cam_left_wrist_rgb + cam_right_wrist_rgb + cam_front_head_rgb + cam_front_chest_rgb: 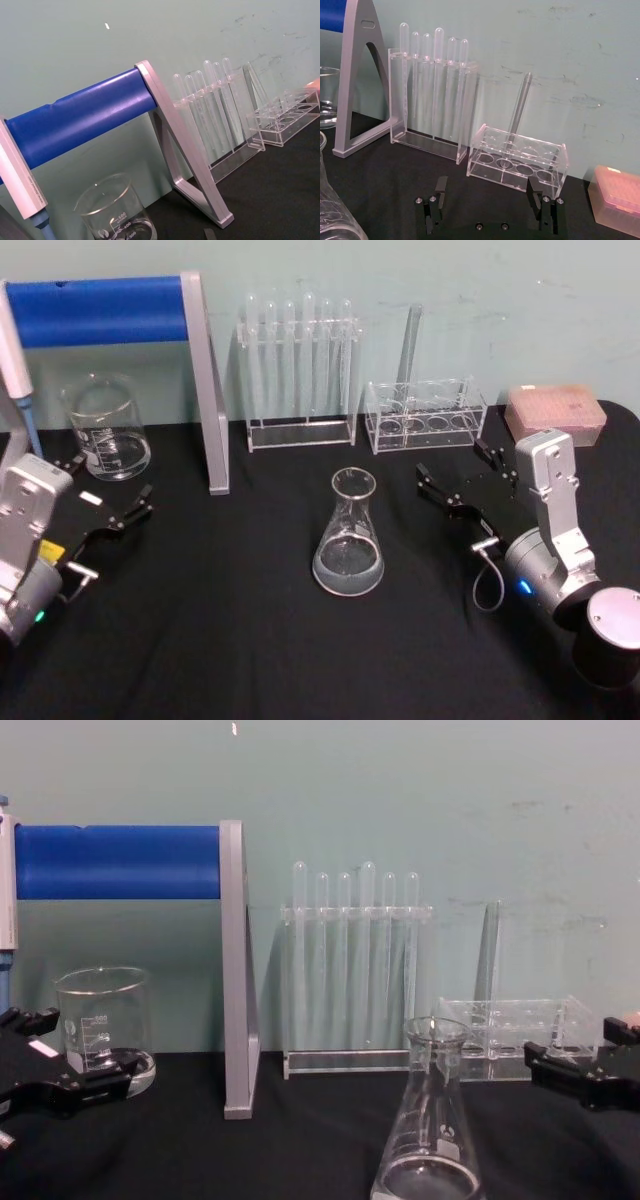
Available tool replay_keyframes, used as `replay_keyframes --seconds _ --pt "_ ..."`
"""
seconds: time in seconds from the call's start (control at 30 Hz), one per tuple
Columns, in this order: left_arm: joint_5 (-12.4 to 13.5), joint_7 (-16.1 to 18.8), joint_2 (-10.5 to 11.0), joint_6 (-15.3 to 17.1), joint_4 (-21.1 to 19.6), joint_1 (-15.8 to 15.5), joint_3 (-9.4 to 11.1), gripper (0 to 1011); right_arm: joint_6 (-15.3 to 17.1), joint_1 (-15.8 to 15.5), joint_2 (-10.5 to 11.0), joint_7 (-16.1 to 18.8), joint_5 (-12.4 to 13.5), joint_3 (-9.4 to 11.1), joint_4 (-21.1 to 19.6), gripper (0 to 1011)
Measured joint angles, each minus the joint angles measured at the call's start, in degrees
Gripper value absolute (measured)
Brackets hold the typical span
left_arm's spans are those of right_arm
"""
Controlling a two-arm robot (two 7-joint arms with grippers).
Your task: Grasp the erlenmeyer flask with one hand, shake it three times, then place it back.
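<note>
The erlenmeyer flask (349, 535) stands upright on the black table, near the middle; it is clear glass with a wide base and a narrow flared neck. The chest view shows the flask (430, 1120) low and close, and the flask's edge (335, 215) is at a corner of the right wrist view. My right gripper (460, 470) is open, to the right of the flask and a little farther back, with a clear gap to it. Its jaws (488, 192) are spread with nothing between them. My left gripper (105, 485) rests open at the left, beside the beaker.
A glass beaker (105, 427) stands at the back left. A grey stand with a blue bar (205, 390) is beside it. Behind the flask are a rack of test tubes and a low tube rack (425, 415). A pink box (555, 415) is at the back right.
</note>
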Motion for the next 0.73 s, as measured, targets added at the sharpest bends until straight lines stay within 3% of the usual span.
replay_keyframes --seconds 0.73 --pt "0.0 0.0 0.0 0.0 0.0 0.0 0.0 1001 0.0 0.0 0.0 0.0 0.0 0.0 0.0 1000"
